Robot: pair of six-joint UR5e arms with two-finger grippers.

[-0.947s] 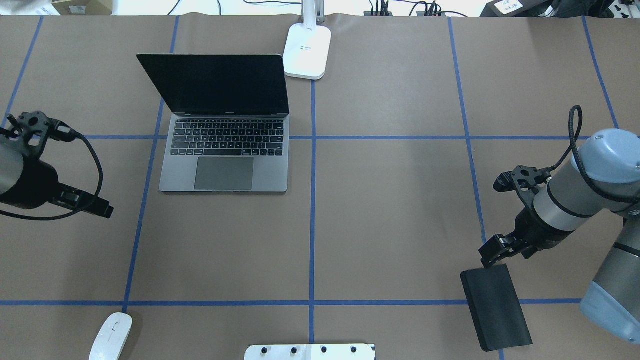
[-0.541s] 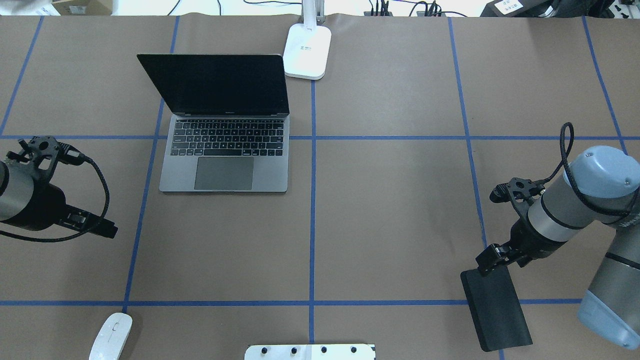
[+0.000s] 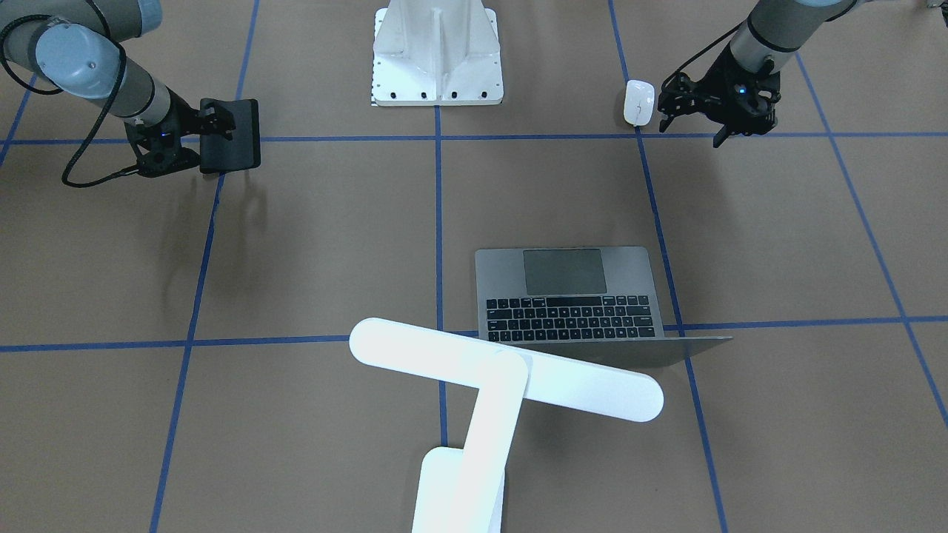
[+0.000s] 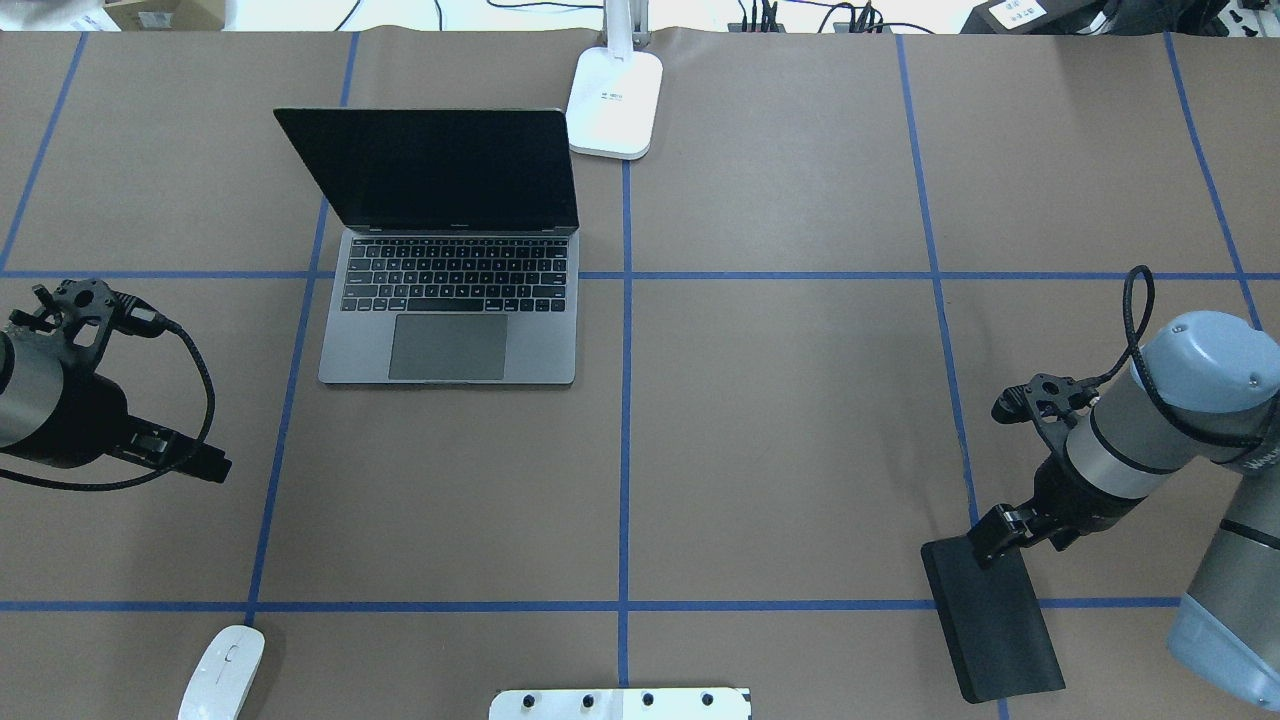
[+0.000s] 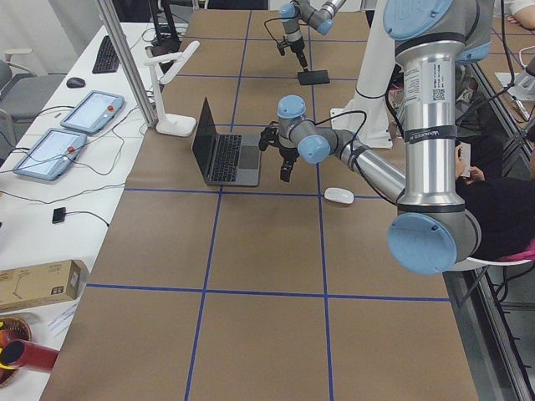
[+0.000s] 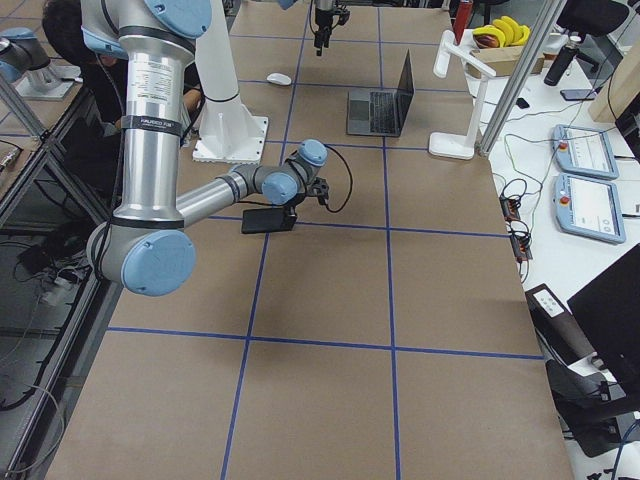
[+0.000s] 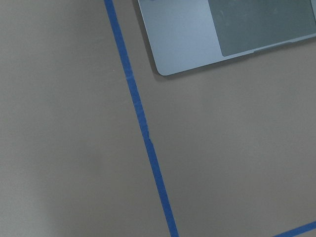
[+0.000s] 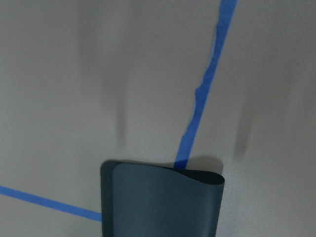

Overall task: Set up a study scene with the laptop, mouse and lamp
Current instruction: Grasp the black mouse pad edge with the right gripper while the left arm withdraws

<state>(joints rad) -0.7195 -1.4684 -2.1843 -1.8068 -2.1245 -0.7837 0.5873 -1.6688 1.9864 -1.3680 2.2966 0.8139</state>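
Observation:
The grey laptop (image 4: 450, 345) stands open at the far left of the table, its screen dark; the left wrist view catches its front corner (image 7: 187, 34). Just right of its lid is the white lamp's base (image 4: 615, 100), and the lamp's bar head (image 3: 503, 369) hangs over the laptop's back edge. The white mouse (image 4: 222, 672) lies at the near left edge. My left gripper (image 4: 215, 468) hovers open between laptop and mouse, close beside the mouse (image 3: 638, 101). My right gripper (image 4: 1000, 535) looks open, with nothing clearly held. It sits at the far edge of a flat black pad (image 4: 1000, 630).
A white bolted pedestal (image 4: 620, 703) sits at the near middle edge. Blue tape lines (image 4: 625, 400) grid the brown table cover. The pad's far edge (image 8: 163, 173) shows slightly curled in the right wrist view. Cables and tablets (image 5: 63, 138) lie beyond the table's far side.
My left gripper has moved toward the near edge, closer to the mouse. My right gripper has come down toward the black pad's far edge. Laptop, lamp, mouse and pad have not moved.

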